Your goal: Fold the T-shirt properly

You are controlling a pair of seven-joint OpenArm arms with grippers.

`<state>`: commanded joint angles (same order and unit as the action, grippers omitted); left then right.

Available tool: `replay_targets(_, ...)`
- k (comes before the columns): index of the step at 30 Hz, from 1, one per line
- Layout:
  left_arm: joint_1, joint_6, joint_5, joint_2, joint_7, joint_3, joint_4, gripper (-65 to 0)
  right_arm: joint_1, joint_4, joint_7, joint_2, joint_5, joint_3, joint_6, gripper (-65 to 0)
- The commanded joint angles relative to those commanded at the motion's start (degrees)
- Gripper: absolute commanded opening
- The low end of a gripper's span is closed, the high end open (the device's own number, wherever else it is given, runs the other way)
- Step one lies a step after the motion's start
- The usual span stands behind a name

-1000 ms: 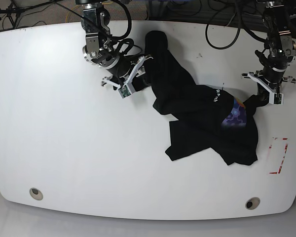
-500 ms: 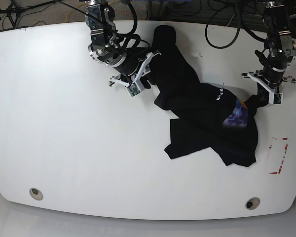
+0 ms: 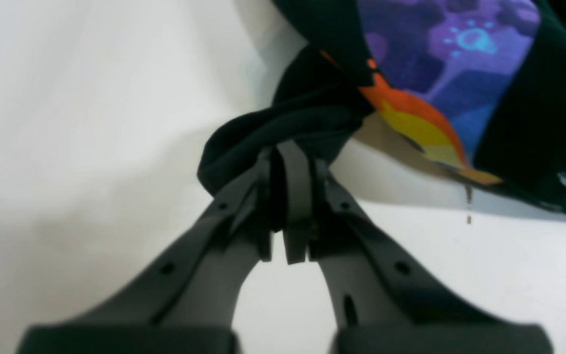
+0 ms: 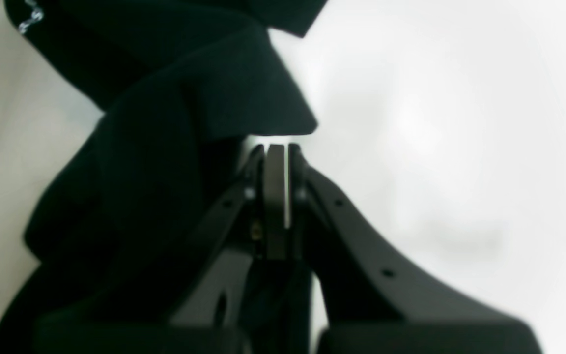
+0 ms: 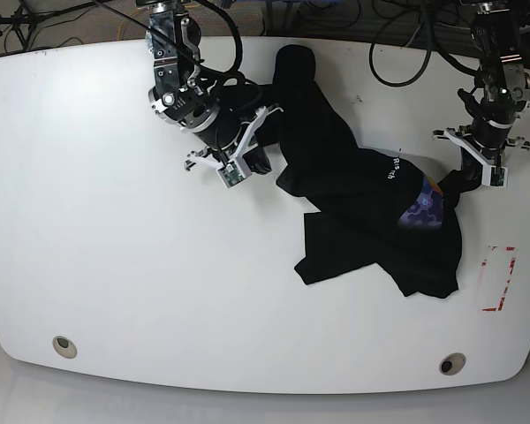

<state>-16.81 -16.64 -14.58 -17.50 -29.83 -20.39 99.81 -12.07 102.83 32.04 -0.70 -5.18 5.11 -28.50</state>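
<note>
The black T-shirt (image 5: 353, 194) lies crumpled on the right half of the white table (image 5: 115, 230), its purple and orange graphic showing near its right edge. My left gripper (image 5: 466, 177) is shut on a bunched black fold beside that graphic; in the left wrist view the cloth (image 3: 533, 98) wraps the closed fingertips of the left gripper (image 3: 285, 157). My right gripper (image 5: 254, 161) sits at the shirt's upper left edge. In the right wrist view its fingers (image 4: 275, 150) are closed, with black cloth (image 4: 165, 123) draped over their left side and above the tips.
A red outlined rectangle (image 5: 499, 278) is marked on the table at the right, just beyond the shirt. Two round holes (image 5: 64, 345) (image 5: 452, 363) sit near the front edge. Cables hang behind the table's back edge.
My right gripper swung toward the back right, shifting the shirt's upper part that way, then drew back left and forward. The left gripper stayed put.
</note>
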Motion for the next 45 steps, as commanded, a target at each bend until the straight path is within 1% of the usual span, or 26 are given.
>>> replay_targets(5,-0.07,-1.32,0.04,-0.03,-0.17,0.01,-0.27,-65.0,-0.73,-1.1,-0.77,0.25,0.03,-1.13,-0.21,-65.0)
replay_targets(7,-0.31,-1.79,0.08,-0.09,-0.02,-1.15,-0.5,-64.9,-1.0,-3.01,-0.97,0.44,0.07,-2.07,0.02,-65.0)
replay_targets(10,-0.71,-1.73,-0.04,-0.12,-0.15,-1.32,-0.36,-64.8,-1.06,-3.82,-0.94,0.36,0.16,-2.13,0.01,-65.0)
replay_targets(11,-1.34,-1.6,1.09,0.75,-1.42,-1.28,-1.39,-62.2,-3.01,-1.33,1.15,0.66,1.18,-2.34,0.85,-63.1)
replay_targets(17,-1.34,-1.6,1.09,0.93,-1.42,-2.87,-1.31,-62.1,-3.71,-1.16,1.15,0.66,1.27,-4.27,0.85,-63.1)
replay_targets(24,-1.34,-1.69,1.09,0.84,-1.42,-3.3,-1.31,-62.1,-3.89,-0.98,1.15,0.66,1.18,-4.54,0.85,-63.1)
replay_targets(31,-1.34,-1.69,1.09,0.84,-1.42,-3.3,-1.22,-62.1,-4.86,1.48,1.15,0.66,1.18,-4.54,0.85,-63.1)
replay_targets(36,-1.34,-1.69,1.09,0.84,-1.42,-3.39,-1.22,-62.1,-6.79,5.09,1.15,0.66,0.83,-4.45,0.76,-62.6)
replay_targets(38,-1.34,-1.69,1.09,0.84,-1.42,-3.39,-1.22,-62.1,-7.85,6.4,1.15,0.66,0.74,-4.36,0.76,-59.6)
replay_targets(41,-1.34,-1.69,1.09,0.84,-1.42,-3.39,-1.22,-62.1,-9.69,7.55,1.15,0.48,0.74,-4.54,0.76,-46.8)
replay_targets(43,-1.34,-1.69,1.09,0.84,-1.42,-3.39,-1.22,-62.1,-11.27,7.72,0.88,0.48,0.74,-4.54,0.76,-35.5)
replay_targets(44,-1.34,-1.69,1.09,0.84,-1.42,-3.39,-1.22,-62.1,-12.07,7.72,0.79,0.48,0.74,-4.54,0.76,-32.5)
replay_targets(45,-1.34,-1.69,1.09,0.84,-1.42,-3.39,-1.22,-62.1,-12.68,7.81,0.79,0.48,0.74,-4.54,0.76,-31.4)
